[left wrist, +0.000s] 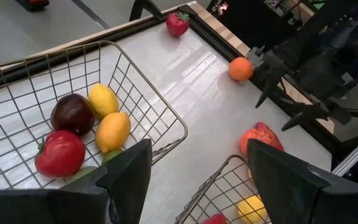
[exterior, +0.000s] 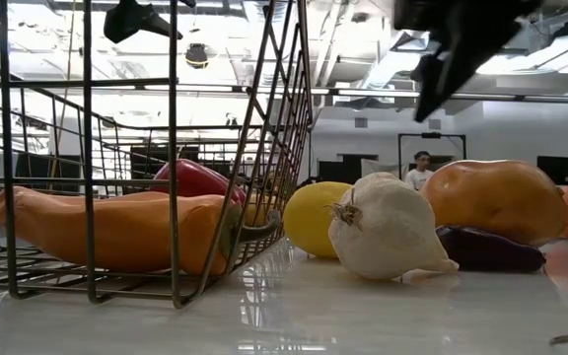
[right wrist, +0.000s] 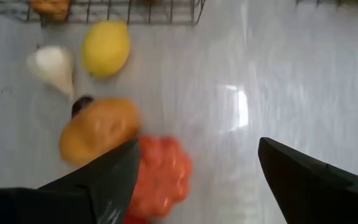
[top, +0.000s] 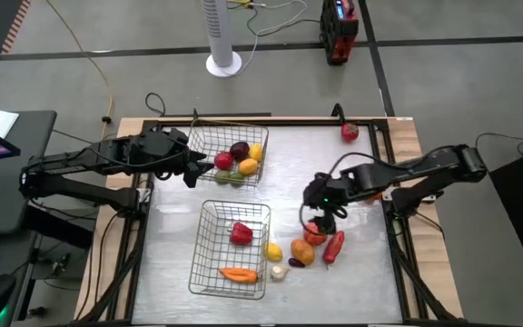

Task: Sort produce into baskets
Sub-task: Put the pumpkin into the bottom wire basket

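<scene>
Two silver wire-mesh baskets sit on the glossy pale surface (top: 370,291). The far basket (top: 209,138), at about 11 o'clock from the surface's centre, holds a dark round plum (top: 240,150), a smooth red tomato (top: 223,162), two oval lemons (top: 249,166) and a green piece. The near basket (top: 209,218), at about 7 o'clock, holds a glossy red pepper (top: 241,233) and a long orange pepper (top: 239,274).

Just outside the near basket's right side, at about 5 o'clock, lies a loose cluster: a yellow lemon (top: 273,252), a bulbous white garlic (exterior: 388,229) with a dry root tuft, a smooth orange-yellow fruit (exterior: 496,202), a small dark purple piece (exterior: 486,251), a ribbed orange-red tomato (right wrist: 161,175) and an elongated red pepper (top: 334,247). A small red fruit (top: 350,133) lies alone at 1 o'clock near the surface's edge, and a round orange (left wrist: 241,68) lies at the right edge.

The left hand (left wrist: 197,177) hovers at the far basket's left end, its flat dark fingers spread apart and empty. The right hand (right wrist: 197,180) hangs over the loose cluster, fingers wide apart, grasping nothing, with the ribbed tomato just below them.
</scene>
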